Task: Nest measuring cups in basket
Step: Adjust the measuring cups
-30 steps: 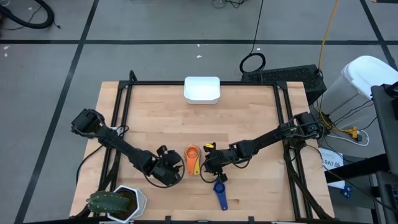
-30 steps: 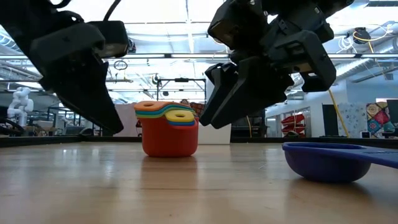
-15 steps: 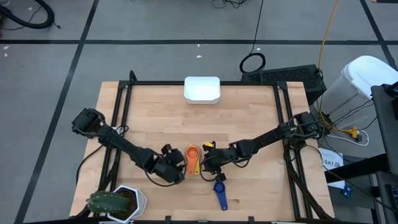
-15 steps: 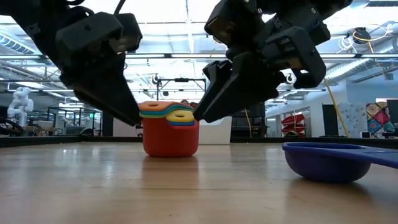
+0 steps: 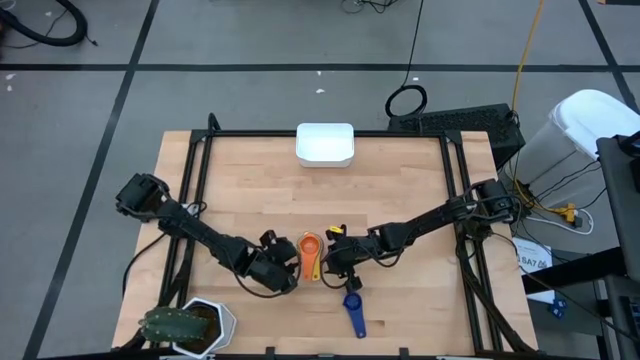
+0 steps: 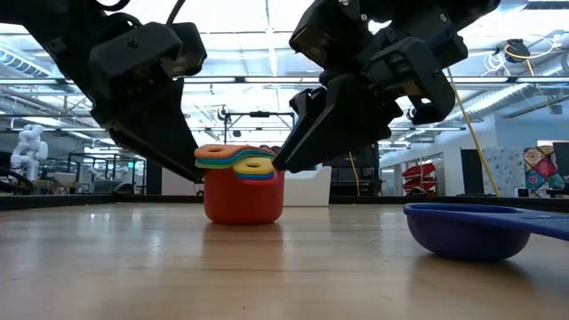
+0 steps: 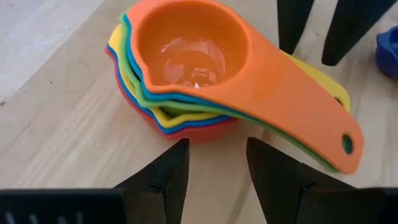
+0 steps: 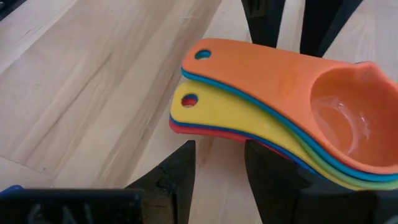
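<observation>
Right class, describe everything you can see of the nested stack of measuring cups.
The stack of measuring cups looks like glossy plastic: an orange cup on top, then green, yellow and blue layers inside a red outer cup. It stands upright on the wooden table, its flat handles fanned to one side, with hanging holes. The left pincer and right pincer flank it, both open; contact is unclear.

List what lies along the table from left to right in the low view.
left gripper → stack of nested measuring cups → right gripper → dark blue measuring cup
</observation>
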### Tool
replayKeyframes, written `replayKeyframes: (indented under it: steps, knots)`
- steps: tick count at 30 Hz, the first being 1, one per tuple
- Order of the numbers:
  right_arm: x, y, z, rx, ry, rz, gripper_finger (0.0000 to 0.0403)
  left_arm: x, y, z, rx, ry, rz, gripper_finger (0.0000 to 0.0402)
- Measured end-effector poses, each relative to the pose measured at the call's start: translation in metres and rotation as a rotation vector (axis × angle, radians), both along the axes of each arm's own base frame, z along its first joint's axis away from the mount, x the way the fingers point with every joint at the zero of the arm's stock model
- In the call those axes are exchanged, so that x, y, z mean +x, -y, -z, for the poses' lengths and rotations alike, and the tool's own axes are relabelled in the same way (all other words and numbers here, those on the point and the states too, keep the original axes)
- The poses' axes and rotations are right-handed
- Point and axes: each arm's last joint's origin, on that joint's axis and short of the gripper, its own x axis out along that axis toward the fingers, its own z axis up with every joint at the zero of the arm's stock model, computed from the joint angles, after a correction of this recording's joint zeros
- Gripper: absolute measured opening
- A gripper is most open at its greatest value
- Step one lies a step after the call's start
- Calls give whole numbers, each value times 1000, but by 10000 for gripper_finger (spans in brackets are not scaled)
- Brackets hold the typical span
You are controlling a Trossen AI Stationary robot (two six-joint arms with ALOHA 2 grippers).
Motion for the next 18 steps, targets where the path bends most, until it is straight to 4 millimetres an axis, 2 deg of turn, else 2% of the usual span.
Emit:
replayKeyframes:
  steps: [18]
  knots:
    - [1,0,-2,7,22,3,130,10,-9,-4,8,53,-1,163]
